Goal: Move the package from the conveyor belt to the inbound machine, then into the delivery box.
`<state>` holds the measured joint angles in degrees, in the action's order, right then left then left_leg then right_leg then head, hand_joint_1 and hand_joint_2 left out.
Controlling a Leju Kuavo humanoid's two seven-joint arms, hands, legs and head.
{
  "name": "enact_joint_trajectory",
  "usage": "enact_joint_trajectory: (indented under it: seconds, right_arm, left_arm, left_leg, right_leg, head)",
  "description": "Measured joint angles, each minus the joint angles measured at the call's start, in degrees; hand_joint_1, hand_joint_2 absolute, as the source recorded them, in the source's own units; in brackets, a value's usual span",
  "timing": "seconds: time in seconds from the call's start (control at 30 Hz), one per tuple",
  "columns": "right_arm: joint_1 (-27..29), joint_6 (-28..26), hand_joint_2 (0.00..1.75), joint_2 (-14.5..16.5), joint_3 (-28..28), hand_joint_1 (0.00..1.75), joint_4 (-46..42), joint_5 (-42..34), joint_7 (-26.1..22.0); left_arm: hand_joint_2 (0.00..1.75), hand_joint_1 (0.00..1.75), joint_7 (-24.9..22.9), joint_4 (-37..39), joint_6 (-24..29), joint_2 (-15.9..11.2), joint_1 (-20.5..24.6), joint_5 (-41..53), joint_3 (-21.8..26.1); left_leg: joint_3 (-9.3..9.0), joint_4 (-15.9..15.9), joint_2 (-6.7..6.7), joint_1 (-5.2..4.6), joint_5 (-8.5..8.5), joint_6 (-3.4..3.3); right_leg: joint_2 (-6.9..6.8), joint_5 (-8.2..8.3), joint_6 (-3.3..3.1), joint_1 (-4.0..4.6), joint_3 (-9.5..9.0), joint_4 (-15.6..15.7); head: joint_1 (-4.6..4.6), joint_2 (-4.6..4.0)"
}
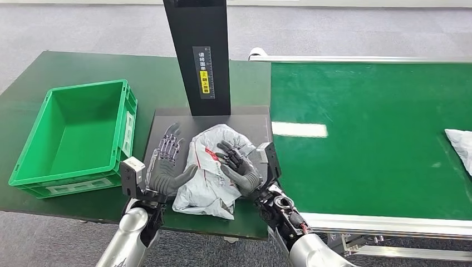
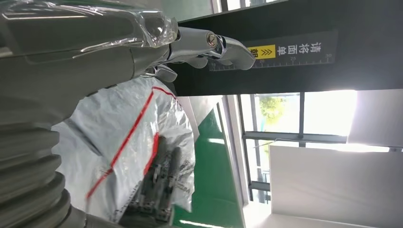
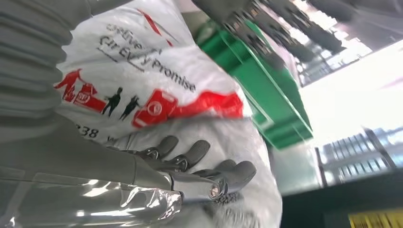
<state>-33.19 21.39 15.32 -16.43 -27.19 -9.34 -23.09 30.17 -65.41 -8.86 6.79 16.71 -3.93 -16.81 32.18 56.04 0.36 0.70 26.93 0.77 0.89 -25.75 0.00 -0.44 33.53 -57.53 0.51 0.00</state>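
A crumpled white package [image 1: 209,167] with red print lies on the black plate [image 1: 250,119] of the inbound machine, its near end hanging over the plate's front edge. My left hand [image 1: 166,164] stands at its left side, fingers spread and straight, thumb against the bag. My right hand [image 1: 239,167] lies against its right side with fingers resting on the bag. In the left wrist view the package [image 2: 123,128] sits beside my left hand [image 2: 95,57]. The right wrist view shows my right hand [image 3: 180,171] laid along the package [image 3: 157,85].
The machine's black column [image 1: 200,55] rises just behind the plate. A green delivery box [image 1: 86,88] stands open on the table to the left. The green conveyor belt [image 1: 367,139] runs on the right, with another white package [image 1: 461,146] at its far right edge.
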Motion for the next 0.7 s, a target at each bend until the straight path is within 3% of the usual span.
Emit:
enact_joint_trajectory:
  seconds: [0.1,0.3,0.5,0.7]
  right_arm:
    - [1.1,-3.0,1.75,-1.4,0.0,0.0,-2.5,-1.7,0.4]
    - [3.0,-15.3,1.75,-3.1,-2.1,0.0,-7.5,2.9,-2.1]
    - [3.9,-18.9,1.75,-3.9,-4.3,0.0,-10.6,4.8,-3.0]
    - [5.9,-27.1,1.75,-4.8,-5.6,0.0,-15.8,9.1,-7.1]
  left_arm:
    - [1.75,0.0,0.4,-0.1,0.4,-0.3,-0.9,0.0,0.0]
    - [1.75,0.0,0.6,-1.7,1.1,-1.0,-3.5,0.5,0.1]
    - [1.75,0.0,0.5,-2.8,1.2,-1.3,-4.4,0.7,0.1]
    - [1.75,0.0,0.3,-3.5,1.5,-1.3,-4.9,1.9,0.1]
  left_leg:
    - [0.02,0.0,0.0,0.0,0.0,0.0]
    - [0.15,0.0,-0.01,0.0,0.0,0.0]
    - [0.18,0.0,-0.01,0.0,0.0,0.0]
    - [0.24,0.0,-0.02,0.0,0.0,0.0]
  right_leg:
    - [-0.01,0.0,0.0,0.0,0.01,0.0]
    - [-0.01,0.0,0.0,0.0,0.15,0.0]
    - [-0.01,0.0,0.0,0.0,0.17,0.0]
    - [-0.03,0.0,0.0,0.0,0.23,0.0]
  head:
    - [0.0,0.0]
    - [0.01,0.0]
    - [0.01,-0.01]
    - [0.0,0.0]
